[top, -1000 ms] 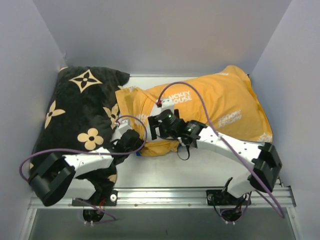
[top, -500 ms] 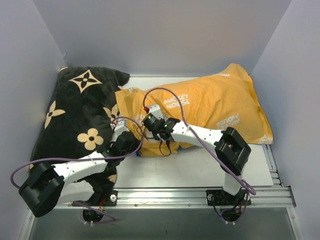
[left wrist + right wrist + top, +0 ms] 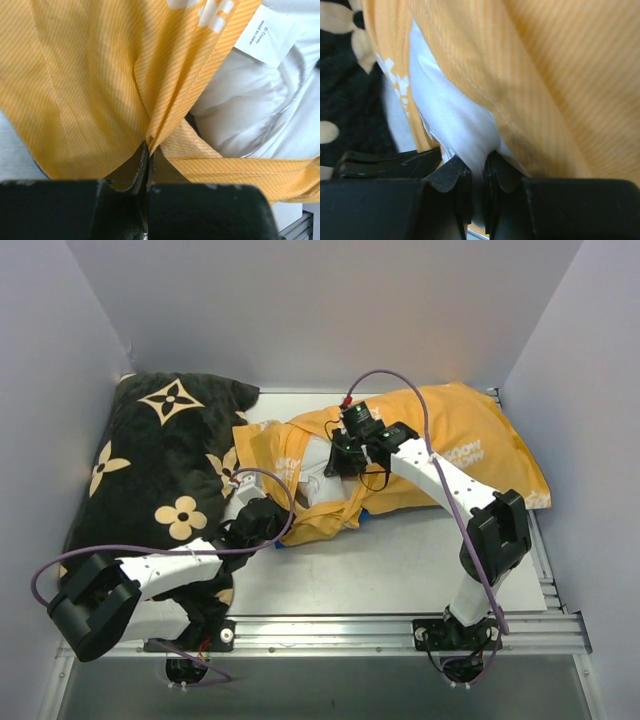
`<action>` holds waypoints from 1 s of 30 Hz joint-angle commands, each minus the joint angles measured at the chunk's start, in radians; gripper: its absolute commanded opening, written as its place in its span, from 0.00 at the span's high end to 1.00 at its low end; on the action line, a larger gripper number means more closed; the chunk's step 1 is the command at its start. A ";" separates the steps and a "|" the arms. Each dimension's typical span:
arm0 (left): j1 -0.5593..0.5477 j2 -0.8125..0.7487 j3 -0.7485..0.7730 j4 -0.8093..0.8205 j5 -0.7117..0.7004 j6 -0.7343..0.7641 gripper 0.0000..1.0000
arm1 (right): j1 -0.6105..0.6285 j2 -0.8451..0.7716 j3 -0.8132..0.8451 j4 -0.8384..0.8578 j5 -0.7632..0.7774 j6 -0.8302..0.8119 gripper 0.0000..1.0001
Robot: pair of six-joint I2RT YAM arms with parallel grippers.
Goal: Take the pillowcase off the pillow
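Note:
The orange-yellow pillowcase [image 3: 450, 445] with white lettering lies across the middle and right of the table. Its opening faces left, and the white pillow [image 3: 318, 468] shows there. My left gripper [image 3: 275, 532] is shut on a bunched fold of the pillowcase's near-left hem [image 3: 165, 125], with the pillow [image 3: 250, 100] bare just beyond. My right gripper [image 3: 335, 460] reaches in at the opening from above. It is shut on a pinch of the pillow's white cloth [image 3: 455, 120], right beside the pillowcase's edge [image 3: 560, 75].
A black cushion with tan flower motifs [image 3: 170, 455] fills the left side, touching the pillowcase's left end. White walls close in the back and both sides. A metal rail [image 3: 330, 625] runs along the near edge by the arm bases.
My right gripper left the pillowcase's near-left edge, moved back and right, and closed on the white pillow. The pillowcase shifted and white pillow now shows at the opening. My left gripper kept its hold.

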 commanded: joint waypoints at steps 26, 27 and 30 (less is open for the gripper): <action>-0.178 0.301 0.100 -0.100 -0.054 -0.085 1.00 | -0.144 -0.170 0.007 0.139 -0.150 0.110 1.00; -0.161 0.299 0.120 -0.127 -0.063 -0.088 1.00 | -0.127 -0.249 -0.049 0.146 -0.145 0.099 1.00; -0.092 0.305 0.208 -0.267 -0.106 -0.103 1.00 | -0.071 -0.420 -0.356 0.233 -0.165 0.124 1.00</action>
